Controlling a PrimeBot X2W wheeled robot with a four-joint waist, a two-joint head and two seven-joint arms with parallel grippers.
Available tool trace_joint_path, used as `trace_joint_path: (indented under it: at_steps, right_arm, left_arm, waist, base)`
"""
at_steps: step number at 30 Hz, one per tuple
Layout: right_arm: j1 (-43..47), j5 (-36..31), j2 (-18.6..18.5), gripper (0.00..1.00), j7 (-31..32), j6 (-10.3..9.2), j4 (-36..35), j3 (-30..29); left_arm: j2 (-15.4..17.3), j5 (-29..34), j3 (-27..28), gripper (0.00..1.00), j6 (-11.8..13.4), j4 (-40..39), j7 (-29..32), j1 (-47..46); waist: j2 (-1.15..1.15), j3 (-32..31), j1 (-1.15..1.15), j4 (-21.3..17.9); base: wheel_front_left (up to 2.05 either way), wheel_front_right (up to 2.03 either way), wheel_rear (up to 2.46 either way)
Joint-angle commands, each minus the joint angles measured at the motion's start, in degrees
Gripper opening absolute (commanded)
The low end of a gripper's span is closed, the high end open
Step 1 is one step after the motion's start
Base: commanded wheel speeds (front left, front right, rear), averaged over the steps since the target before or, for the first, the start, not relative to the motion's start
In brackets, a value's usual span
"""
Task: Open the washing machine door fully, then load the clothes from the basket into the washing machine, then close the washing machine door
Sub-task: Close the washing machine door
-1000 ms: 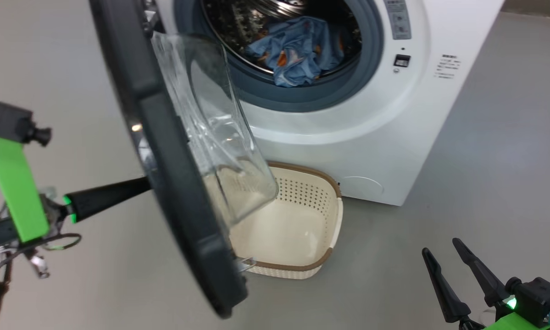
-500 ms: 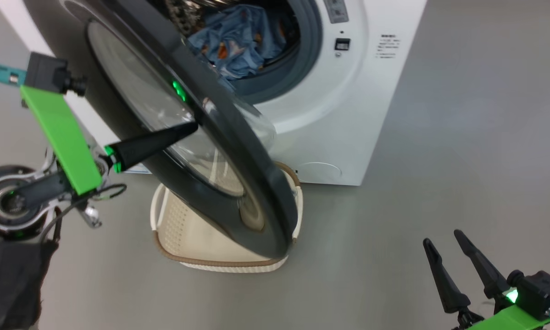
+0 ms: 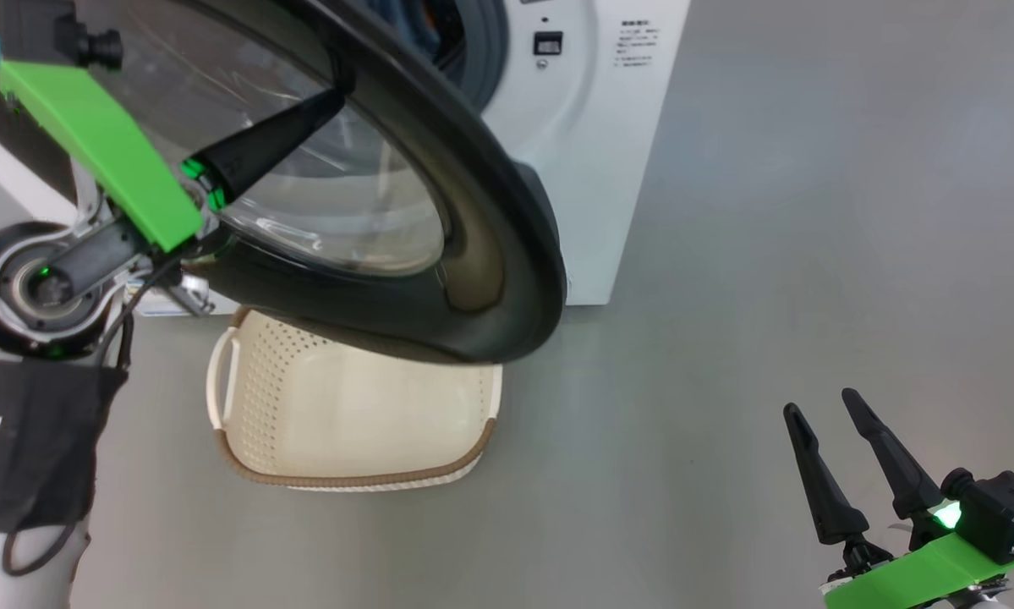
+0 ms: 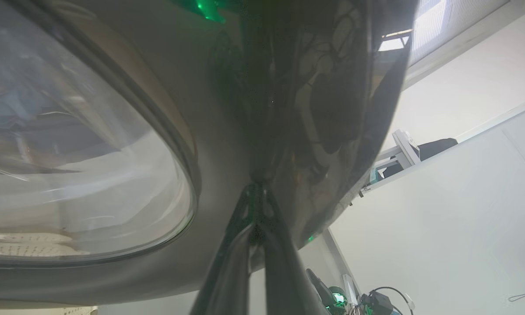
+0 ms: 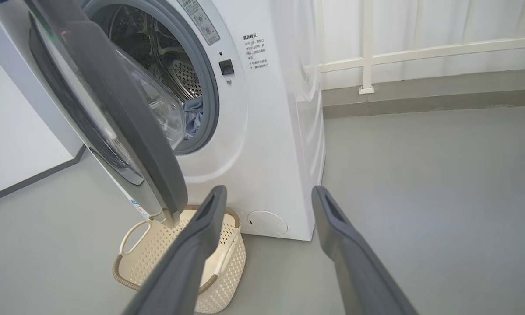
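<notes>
Grey floor (image 3: 769, 211) is seen around a white washing machine (image 3: 591, 127). Its black door (image 3: 473, 211) stands half shut, and the left gripper (image 3: 331, 95), shut tight, is pressed against the outer face beside the glass (image 3: 304, 194), the opening lying beyond. Blue clothes (image 5: 194, 119) are seen in the drum (image 5: 179, 70); the basket (image 3: 346, 480) below is empty. The right gripper (image 3: 819, 402) is spread open, well apart.

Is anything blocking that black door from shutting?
Nothing visible does. The glossy black round door is ajar; the blue clothes lie inside the drum, and the cream perforated basket sits on the floor below it.
</notes>
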Motion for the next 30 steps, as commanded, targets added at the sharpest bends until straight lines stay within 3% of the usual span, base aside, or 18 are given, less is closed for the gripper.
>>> trace_joint_path:
  at_steps: [1, 11, 19, 22, 26, 28, 30]
  right_arm:
    - [-1.28, 0.03, -0.62, 1.0, -0.28, 0.35, -1.29, 1.14]
    - [-0.65, -0.1, -0.62, 1.0, -0.28, 0.35, -1.12, 0.53]
    - [0.82, -0.17, -1.12, 1.0, -0.28, 0.35, -1.02, 0.53]
    - [1.64, -0.19, -1.34, 1.0, -0.28, 0.35, -1.0, 0.31]
    - [2.83, -0.21, -1.59, 1.0, -0.28, 0.35, -1.0, -0.01]
    - [3.37, -0.24, -1.71, 1.0, -0.28, 0.35, -1.03, -0.12]
    - [4.0, -0.27, -1.85, 1.0, -0.28, 0.35, -1.07, -0.16]
  left_arm:
    - [2.35, 0.31, 1.52, 0.0, -0.41, -0.83, -0.9, -2.82]
    - [5.23, -2.08, -1.46, 0.0, -0.41, -1.28, -4.14, -0.21]
    - [9.28, -1.73, -2.96, 0.0, -0.41, -3.88, -9.07, 8.01]
    - [10.64, -1.5, -3.67, 0.26, -0.41, -4.57, -11.49, 11.81]
    - [11.86, -2.21, -4.09, 0.53, -0.41, -5.29, -14.87, 16.65]
    - [12.48, -2.45, -4.25, 0.8, -0.41, -5.58, -16.59, 18.94]
    - [13.5, -1.88, -4.64, 0.93, -0.41, -5.9, -18.51, 21.27]
  waist:
    - [0.0, 0.46, -0.01, -0.56]
    - [0.0, -0.97, -0.01, 1.42]
    - [0.0, -3.17, -0.01, 3.47]
    - [0.0, -4.15, -0.01, 4.07]
    - [0.0, -5.36, -0.01, 4.64]
    - [0.0, -5.95, -0.01, 4.82]
    - [0.0, -6.32, -0.01, 4.86]
  base:
    - [0.0, 0.0, 0.0]
    - [0.0, 0.0, 0.0]
    - [0.0, 0.0, 0.0]
    - [0.0, 0.0, 0.0]
    - [0.0, 0.0, 0.0]
    - [0.0, 0.0, 0.0]
    - [0.0, 0.0, 0.0]
